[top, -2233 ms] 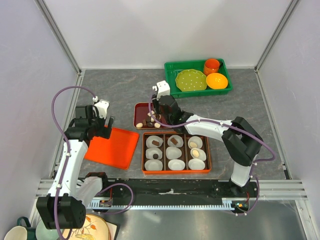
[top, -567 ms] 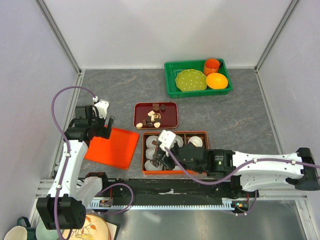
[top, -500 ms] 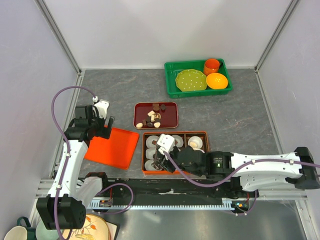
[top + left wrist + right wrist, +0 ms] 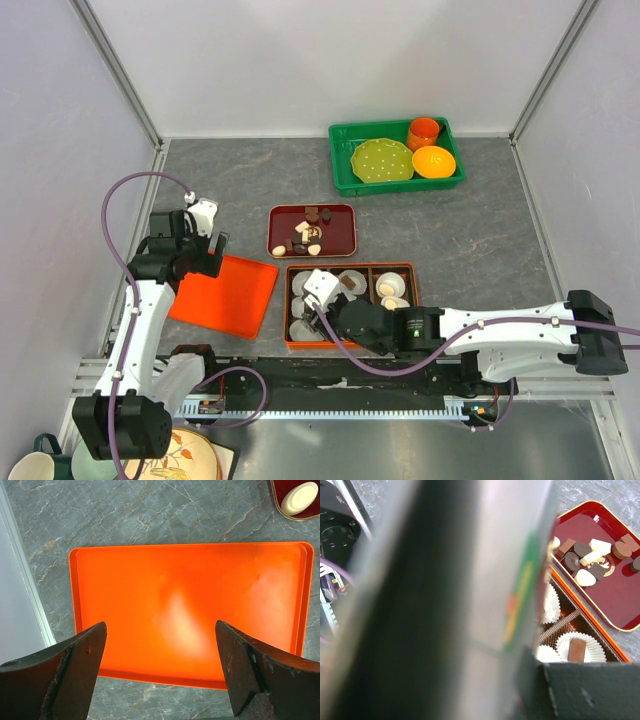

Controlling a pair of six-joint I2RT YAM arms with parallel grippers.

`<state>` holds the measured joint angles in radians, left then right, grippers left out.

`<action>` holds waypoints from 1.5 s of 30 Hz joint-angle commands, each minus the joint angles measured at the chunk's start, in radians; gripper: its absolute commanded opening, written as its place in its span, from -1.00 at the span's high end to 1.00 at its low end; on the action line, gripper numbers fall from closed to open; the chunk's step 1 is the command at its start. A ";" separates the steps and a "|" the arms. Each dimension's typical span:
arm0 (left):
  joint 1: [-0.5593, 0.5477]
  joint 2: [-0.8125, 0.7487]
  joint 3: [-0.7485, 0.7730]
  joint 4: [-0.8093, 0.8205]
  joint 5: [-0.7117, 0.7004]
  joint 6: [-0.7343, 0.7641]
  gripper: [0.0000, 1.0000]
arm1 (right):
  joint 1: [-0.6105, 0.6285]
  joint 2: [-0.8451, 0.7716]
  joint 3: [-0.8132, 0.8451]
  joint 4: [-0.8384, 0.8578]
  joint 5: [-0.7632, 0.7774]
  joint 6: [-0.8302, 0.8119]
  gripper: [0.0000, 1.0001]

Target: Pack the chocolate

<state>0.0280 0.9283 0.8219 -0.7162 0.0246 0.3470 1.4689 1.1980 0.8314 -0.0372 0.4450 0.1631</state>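
Left wrist: left claw gapes above orange tray; right claw, cannot tell.

A grey tabletop with pale marble-like veining fills the middle of the cell. It is boxed in by smooth, pale lavender panels: a back wall, a left wall and a right wall. Slanting aluminium posts mark the two rear corners where the panels meet. Along the near edge runs a black rail set on silver extrusion, and below it lies what looks like a brushed metal surface. The light is soft and even, with only faint shadows.
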 commanded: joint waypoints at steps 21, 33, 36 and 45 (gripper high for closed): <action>0.004 -0.026 0.034 0.000 0.000 0.011 -0.93 | -0.066 -0.029 0.177 0.074 0.083 -0.114 0.20; 0.006 -0.022 0.033 0.004 0.009 0.003 -0.95 | -0.416 0.236 0.373 0.189 -0.161 -0.148 0.48; 0.006 -0.016 0.033 0.006 0.011 0.004 -0.95 | -0.505 0.328 0.411 0.221 -0.183 -0.131 0.49; 0.006 -0.013 0.010 0.026 0.003 0.017 -0.96 | -0.670 0.534 0.497 0.238 -0.175 -0.091 0.32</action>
<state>0.0288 0.9173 0.8219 -0.7155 0.0273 0.3466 0.8379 1.7031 1.2522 0.1295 0.2703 0.0509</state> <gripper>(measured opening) 0.976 0.293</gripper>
